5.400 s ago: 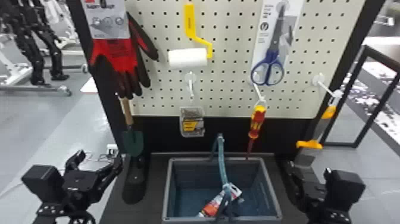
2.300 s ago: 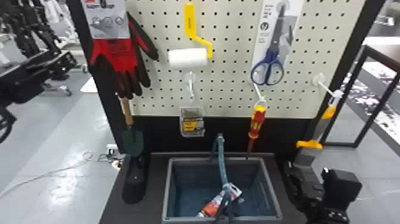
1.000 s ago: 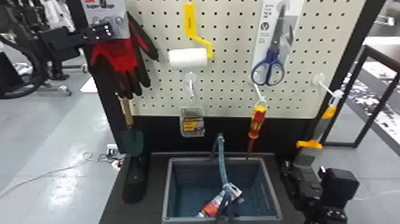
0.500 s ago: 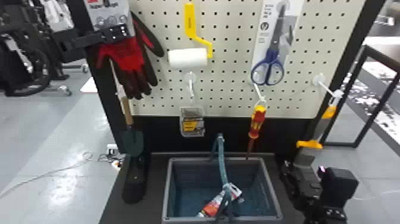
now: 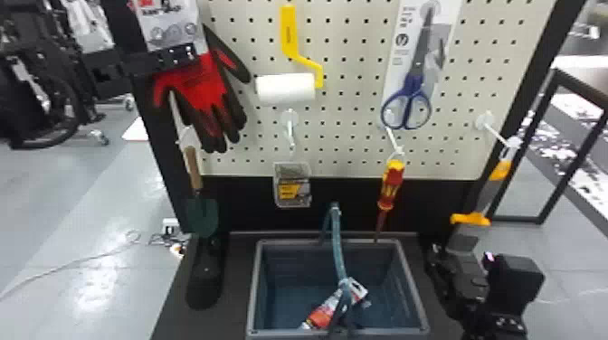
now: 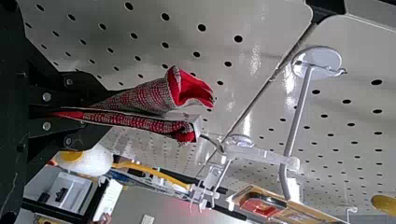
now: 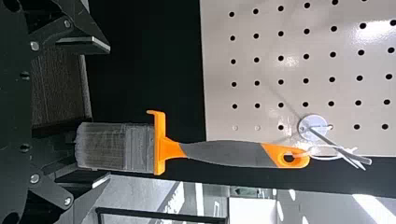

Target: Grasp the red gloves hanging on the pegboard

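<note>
The red gloves (image 5: 201,92) with black palms hang at the pegboard's (image 5: 353,149) upper left, tilted with their fingers swung toward the paint roller. My left gripper (image 5: 183,55) comes in from the left and is shut across the gloves just under their card header. In the left wrist view the two black fingers (image 6: 70,86) pinch the red knit cuffs (image 6: 159,105) flat, close to the white board. My right gripper (image 5: 457,276) is parked low at the right beside the basket. Its fingers (image 7: 79,44) stand open, with nothing between them.
On the pegboard hang a yellow paint roller (image 5: 287,86), blue scissors (image 5: 407,106), a red screwdriver (image 5: 390,187), a small box (image 5: 292,184) and an orange-grey paintbrush (image 7: 187,149). A green trowel (image 5: 199,203) hangs below the gloves. A grey basket (image 5: 409,280) stands beneath.
My left arm rose from the lower left to the gloves and shut on them. The gloves have swung rightward, uncovering the trowel's handle. The right arm stayed put.
</note>
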Controlling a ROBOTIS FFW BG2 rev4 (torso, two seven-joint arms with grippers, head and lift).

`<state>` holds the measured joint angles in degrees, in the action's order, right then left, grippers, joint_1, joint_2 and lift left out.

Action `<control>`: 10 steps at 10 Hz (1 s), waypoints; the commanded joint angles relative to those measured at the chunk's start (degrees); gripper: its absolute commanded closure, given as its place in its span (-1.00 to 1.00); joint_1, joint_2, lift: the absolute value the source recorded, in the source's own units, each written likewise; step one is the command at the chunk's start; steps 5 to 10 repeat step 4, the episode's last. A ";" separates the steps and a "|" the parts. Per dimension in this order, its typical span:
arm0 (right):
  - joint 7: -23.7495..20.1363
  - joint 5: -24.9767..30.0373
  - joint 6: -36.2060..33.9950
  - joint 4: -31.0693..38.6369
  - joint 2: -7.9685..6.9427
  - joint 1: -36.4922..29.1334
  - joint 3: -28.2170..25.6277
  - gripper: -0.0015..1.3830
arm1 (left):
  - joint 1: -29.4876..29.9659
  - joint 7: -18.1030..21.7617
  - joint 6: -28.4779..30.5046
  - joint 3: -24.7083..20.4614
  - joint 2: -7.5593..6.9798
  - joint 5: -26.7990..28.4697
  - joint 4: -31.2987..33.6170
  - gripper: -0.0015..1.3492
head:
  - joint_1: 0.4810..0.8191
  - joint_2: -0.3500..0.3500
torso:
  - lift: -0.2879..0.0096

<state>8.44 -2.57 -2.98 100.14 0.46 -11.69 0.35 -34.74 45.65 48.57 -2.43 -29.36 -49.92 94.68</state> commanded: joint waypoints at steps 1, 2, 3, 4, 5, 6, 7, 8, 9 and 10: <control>0.00 0.02 -0.01 0.06 -0.02 0.00 0.00 -0.53 | 0.02 0.05 -0.23 -0.03 0.01 -0.09 -0.11 0.81 | -0.60 0.00 | 0.26; 0.00 0.02 -0.01 0.06 -0.02 0.00 0.00 -0.53 | 0.11 0.05 -0.58 -0.03 0.01 -0.18 -0.29 0.81 | -0.60 0.00 | 0.26; 0.00 0.02 -0.01 -0.03 -0.02 0.00 0.00 -0.53 | 0.20 0.23 -0.93 0.15 0.10 -0.53 -0.81 0.81 | -0.60 0.00 | 0.26; 0.00 -0.07 -0.01 0.06 -0.02 0.00 0.00 -0.53 | 0.37 0.32 -0.93 0.33 0.10 -0.53 -0.99 0.81 | -0.60 0.00 | 0.26; 0.00 -0.07 -0.01 0.06 -0.02 0.00 0.00 -0.53 | 0.37 0.32 -0.93 0.33 0.10 -0.53 -0.99 0.81 | -0.60 0.00 | 0.26; 0.00 -0.07 -0.01 0.06 -0.02 0.00 0.00 -0.53 | 0.37 0.32 -0.93 0.33 0.10 -0.53 -0.99 0.81 | -0.60 0.00 | 0.26; 0.00 -0.07 -0.01 0.06 -0.02 0.00 0.00 -0.53 | 0.37 0.32 -0.93 0.33 0.10 -0.53 -0.99 0.81 | -0.60 0.00 | 0.26; 0.00 -0.07 -0.01 0.06 -0.02 0.00 0.00 -0.53 | 0.37 0.32 -0.93 0.33 0.10 -0.53 -0.99 0.81 | -0.60 0.00 | 0.26; 0.00 -0.07 -0.01 0.06 -0.02 0.00 0.00 -0.53 | 0.37 0.32 -0.93 0.33 0.10 -0.53 -0.99 0.81 | -0.60 0.00 | 0.26; 0.00 -0.07 -0.01 0.06 -0.02 0.00 0.00 -0.53 | 0.37 0.32 -0.93 0.33 0.10 -0.53 -0.99 0.81 | -0.60 0.00 | 0.26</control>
